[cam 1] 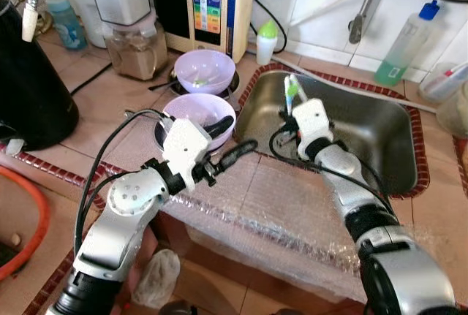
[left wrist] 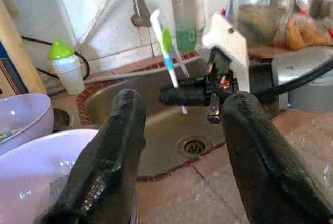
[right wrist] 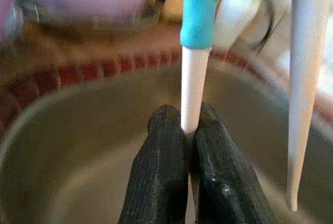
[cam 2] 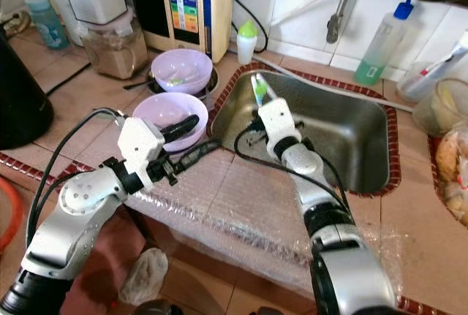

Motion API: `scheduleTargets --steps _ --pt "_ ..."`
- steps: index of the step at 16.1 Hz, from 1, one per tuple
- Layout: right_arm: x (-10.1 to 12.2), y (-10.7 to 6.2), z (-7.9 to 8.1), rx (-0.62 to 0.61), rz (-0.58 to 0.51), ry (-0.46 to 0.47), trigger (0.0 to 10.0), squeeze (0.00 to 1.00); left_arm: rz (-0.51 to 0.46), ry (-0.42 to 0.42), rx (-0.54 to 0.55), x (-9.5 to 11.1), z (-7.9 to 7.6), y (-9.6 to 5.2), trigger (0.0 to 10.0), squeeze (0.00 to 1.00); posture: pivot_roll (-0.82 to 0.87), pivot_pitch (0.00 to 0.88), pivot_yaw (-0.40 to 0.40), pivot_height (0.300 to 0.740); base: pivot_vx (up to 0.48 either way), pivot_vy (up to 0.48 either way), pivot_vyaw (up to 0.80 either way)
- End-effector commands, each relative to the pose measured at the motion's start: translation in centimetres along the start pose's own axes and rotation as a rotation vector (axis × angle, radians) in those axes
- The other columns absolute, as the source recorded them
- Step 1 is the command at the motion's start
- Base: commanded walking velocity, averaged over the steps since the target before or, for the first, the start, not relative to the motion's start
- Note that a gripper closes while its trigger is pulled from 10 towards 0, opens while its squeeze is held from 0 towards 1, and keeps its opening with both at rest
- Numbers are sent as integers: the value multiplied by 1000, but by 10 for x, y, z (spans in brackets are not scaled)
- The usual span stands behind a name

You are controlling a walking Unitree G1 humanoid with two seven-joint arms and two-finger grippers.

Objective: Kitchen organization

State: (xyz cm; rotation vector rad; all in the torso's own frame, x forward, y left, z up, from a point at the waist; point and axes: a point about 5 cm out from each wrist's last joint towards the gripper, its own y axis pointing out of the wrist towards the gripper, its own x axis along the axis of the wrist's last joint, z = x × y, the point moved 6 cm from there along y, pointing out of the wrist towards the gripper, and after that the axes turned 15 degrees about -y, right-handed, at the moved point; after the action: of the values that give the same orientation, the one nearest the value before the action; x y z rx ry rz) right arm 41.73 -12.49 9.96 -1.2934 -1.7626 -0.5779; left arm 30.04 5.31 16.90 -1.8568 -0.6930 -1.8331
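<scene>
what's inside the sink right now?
Over the steel sink, the right gripper pinches a white-and-blue utensil upright. A drain shows at the bottom. The arm hides part of the basin floor.

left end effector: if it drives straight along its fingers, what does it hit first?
Probably the right end effector, shut on a pair of training chopsticks above the sink. The open left end effector points straight at it across the sink's near rim. Depth is unclear; a slightly lower line would pass into the basin.
</scene>
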Motion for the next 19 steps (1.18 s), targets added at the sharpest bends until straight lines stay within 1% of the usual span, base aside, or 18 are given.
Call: scheduleTargets --steps 1,2,3,4,5,6,8,11,12,14,15,17,19 --pt "-4 2 -1 21 35 20 5255 90 10 36 -29 0 -6 0 10000 1000 18 15 10 740 0 0 0" --pt "-8 4 1 36 63 17 4863 188 28 52 -37 -2 -6 0 10000 1000 21 15 8 740 0 0 0" --pt "-17 4 6 63 119 10 7961 212 57 58 -44 -6 -5 -1 10000 1000 23 15 6 740 0 0 0" --pt "-18 4 8 68 126 11 10000 431 67 63 -47 -8 -5 -1 10000 1000 24 15 6 740 0 0 0" --pt "-23 3 10 70 149 22 10000 1000 85 77 -36 -10 -2 -1 10000 1000 27 14 5 740 0 0 0" --pt "-25 2 11 72 152 35 10000 1000 85 81 -30 -10 1 -1 10000 1000 27 14 5 740 0 0 0" --pt "-32 -1 13 72 174 39 10000 1000 118 86 -12 -14 6 0 10000 1000 25 10 8 740 0 0 0" --pt "-40 -6 10 50 190 25 10000 1000 143 100 -23 -18 9 -2 10000 1000 25 10 8 740 0 0 0" --pt "-36 -7 -1 -10 156 24 10000 1000 145 103 -24 -18 9 -1 10000 1000 25 10 8 740 0 0 0" --pt "-24 -6 -13 -71 88 22 10000 1000 138 112 -23 -17 9 0 10000 1000 25 10 8 740 0 0 0" --pt "-9 -5 -19 -104 9 32 10000 1000 121 117 -6 -14 12 1 10000 1000 15 1 19 740 0 0 0" --pt "8 -7 -22 -131 -80 55 10000 1000 82 117 25 -6 17 1 10000 1000 15 1 19 740 0 0 0" --pt "22 -14 -21 -147 -161 94 10000 1000 29 122 75 3 24 0 10000 1000 15 0 16 740 0 0 0"
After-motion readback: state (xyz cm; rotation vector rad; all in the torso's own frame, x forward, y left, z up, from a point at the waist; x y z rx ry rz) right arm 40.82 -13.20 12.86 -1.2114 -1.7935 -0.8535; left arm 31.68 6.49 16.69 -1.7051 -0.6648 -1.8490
